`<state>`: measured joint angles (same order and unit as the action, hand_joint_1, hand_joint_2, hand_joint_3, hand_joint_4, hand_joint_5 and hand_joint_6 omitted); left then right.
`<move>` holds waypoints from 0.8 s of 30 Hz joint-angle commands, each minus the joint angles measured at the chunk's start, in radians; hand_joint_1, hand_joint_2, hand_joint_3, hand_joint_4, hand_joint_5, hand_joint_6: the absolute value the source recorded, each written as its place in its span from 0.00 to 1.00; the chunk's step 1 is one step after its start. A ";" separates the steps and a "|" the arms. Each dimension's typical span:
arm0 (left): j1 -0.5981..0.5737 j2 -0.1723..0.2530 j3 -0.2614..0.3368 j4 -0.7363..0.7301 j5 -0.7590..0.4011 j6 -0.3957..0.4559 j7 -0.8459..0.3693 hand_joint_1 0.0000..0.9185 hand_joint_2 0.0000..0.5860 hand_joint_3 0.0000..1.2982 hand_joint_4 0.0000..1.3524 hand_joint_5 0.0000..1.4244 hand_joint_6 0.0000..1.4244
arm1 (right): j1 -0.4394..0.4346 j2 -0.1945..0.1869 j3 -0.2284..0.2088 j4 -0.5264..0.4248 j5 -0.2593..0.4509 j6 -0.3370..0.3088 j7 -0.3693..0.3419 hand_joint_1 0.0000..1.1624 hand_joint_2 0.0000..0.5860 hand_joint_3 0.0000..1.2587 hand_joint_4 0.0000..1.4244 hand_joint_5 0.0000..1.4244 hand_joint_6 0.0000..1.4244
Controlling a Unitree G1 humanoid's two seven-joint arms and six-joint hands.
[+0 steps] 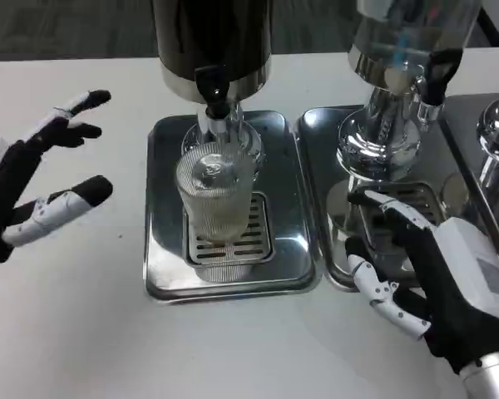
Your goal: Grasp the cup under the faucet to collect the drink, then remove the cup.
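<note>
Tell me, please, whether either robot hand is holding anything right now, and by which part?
Nothing is held. The left robot hand and right robot hand are both open, apart from the cup standing under the faucet.

One camera only, up high on the head or chest, looking down and forward at the white table (83, 332). Close in — near enough to cut off the tops of both drink machines at the upper edge. Left hand (46, 179) at the left side of the picture, right hand (432, 266) low at the right, so looking out from between the two arms. Drip tray (162, 208) and ribbed cup (216, 199) almost dead center, seen from above and a bit from the front. Far edge of the table near the top, with dark floor past it. No second view — nothing shared.
</note>
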<state>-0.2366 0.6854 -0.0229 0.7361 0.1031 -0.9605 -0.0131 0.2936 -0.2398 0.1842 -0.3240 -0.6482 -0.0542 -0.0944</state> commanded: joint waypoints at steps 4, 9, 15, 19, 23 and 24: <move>0.006 0.029 0.095 -0.120 -0.420 0.039 -0.393 0.00 0.15 0.30 0.27 0.29 0.22 | -0.025 -0.011 -0.004 0.009 0.007 -0.016 0.000 0.33 0.77 0.20 0.15 0.21 0.23; -0.028 0.011 0.158 -0.189 -0.641 0.216 -0.675 0.00 0.15 0.32 0.24 0.25 0.24 | -0.035 -0.011 -0.002 0.017 0.007 -0.021 -0.002 0.34 0.77 0.20 0.16 0.21 0.23; -0.147 0.008 0.209 -0.153 -0.767 0.540 -0.936 0.00 0.13 0.30 0.20 0.21 0.22 | -0.042 -0.006 0.000 0.027 0.007 -0.024 -0.008 0.34 0.77 0.20 0.16 0.21 0.23; -0.250 0.008 0.235 -0.093 -0.802 0.757 -1.086 0.00 0.12 0.25 0.15 0.16 0.17 | -0.039 -0.001 0.001 0.030 0.007 -0.025 -0.014 0.34 0.77 0.20 0.17 0.21 0.23; -0.344 0.008 0.240 -0.033 -0.798 0.921 -1.199 0.00 0.11 0.24 0.14 0.15 0.16 | -0.035 0.003 0.001 0.031 0.007 -0.025 -0.019 0.34 0.77 0.20 0.17 0.21 0.23; -0.366 0.006 0.242 -0.018 -0.791 0.952 -1.223 0.00 0.12 0.22 0.12 0.14 0.15 | -0.034 0.004 0.001 0.031 0.006 -0.025 -0.020 0.34 0.77 0.20 0.17 0.21 0.23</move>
<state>-0.5467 0.6930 0.2124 0.6856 -0.6963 -0.0754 -1.1825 0.2543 -0.2405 0.1853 -0.2971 -0.6444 -0.0649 -0.0951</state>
